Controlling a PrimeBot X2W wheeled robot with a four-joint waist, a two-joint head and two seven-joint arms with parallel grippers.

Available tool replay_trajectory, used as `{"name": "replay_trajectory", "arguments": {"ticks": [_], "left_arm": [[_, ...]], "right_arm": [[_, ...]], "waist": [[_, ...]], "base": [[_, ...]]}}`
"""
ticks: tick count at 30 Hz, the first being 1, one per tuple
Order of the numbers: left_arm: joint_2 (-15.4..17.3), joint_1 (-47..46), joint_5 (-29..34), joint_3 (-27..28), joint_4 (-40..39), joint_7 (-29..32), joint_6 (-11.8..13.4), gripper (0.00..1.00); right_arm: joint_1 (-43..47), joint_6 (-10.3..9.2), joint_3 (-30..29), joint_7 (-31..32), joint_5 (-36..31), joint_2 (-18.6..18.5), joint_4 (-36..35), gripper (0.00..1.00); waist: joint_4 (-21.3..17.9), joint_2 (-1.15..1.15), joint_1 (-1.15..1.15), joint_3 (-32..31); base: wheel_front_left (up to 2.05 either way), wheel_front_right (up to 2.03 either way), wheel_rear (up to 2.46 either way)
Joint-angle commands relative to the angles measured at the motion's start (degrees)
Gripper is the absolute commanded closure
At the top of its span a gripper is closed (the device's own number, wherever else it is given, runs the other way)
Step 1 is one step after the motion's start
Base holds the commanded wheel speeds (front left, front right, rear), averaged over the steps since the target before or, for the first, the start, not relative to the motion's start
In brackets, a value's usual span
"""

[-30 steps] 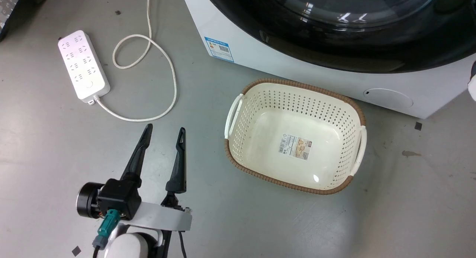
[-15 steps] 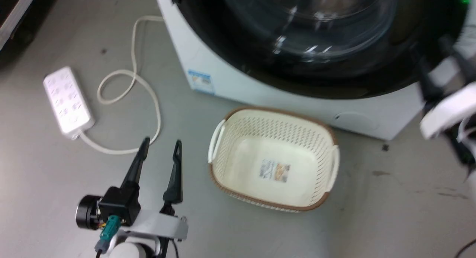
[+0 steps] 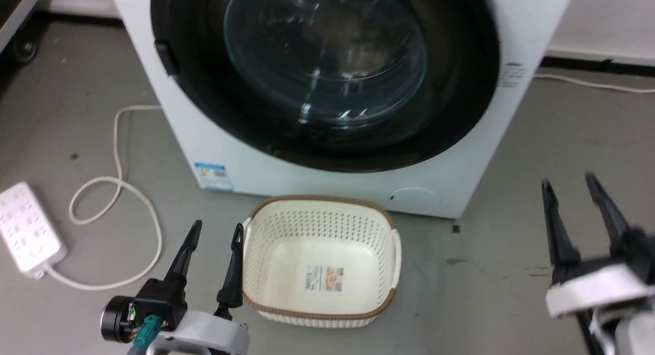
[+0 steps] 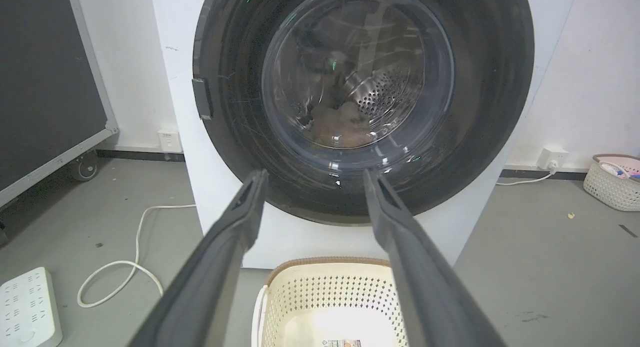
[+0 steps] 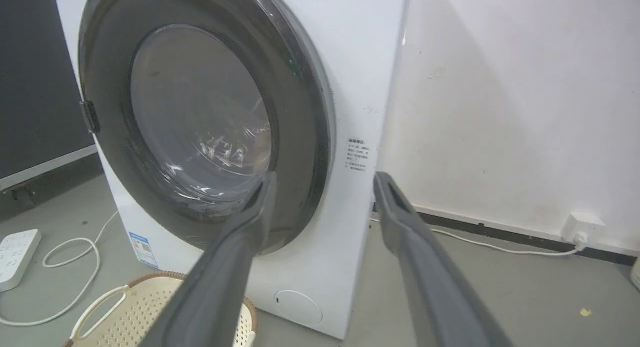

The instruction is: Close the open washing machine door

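At lower right, right gripper (image 3: 567, 180), newly away from door (image 3: 327, 73).

A basket (image 3: 320, 198) stands just before the washing machine (image 3: 204, 155); floor (image 3: 481, 283) beside it lies open.

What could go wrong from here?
The washing machine door looks flush with the washing machine, but latching can't be confirmed; it might spring open.
The left fingers stand close beside the cream basket; a swing could knock it.
The power strip cord loops on the floor; driving could snag it.
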Motion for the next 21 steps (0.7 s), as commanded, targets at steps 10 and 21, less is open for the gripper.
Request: {"name": "replay_trajectory", "arguments": {"ticks": [10,21], "left_arm": [[0.03,2.81,0.03,0.43,2.07,-0.31,-0.49,0.00],[-0.02,2.22,0.10,0.30,2.79,0.43,-0.28,1.00]], "right_arm": [[13.05,-0.04,-4.12,-0.94,-6.62,8.72,-5.97,0.00],[13.33,0.00,-3.67,-0.29,-5.87,8.61,-5.68,1.00]], "waist": [[-2.13,0.00,0.01,-2.70],[-2.18,0.00,0.01,-2.98]], "base": [[0.00,0.00,0.00],[0.00,0.00,0.00]]}}
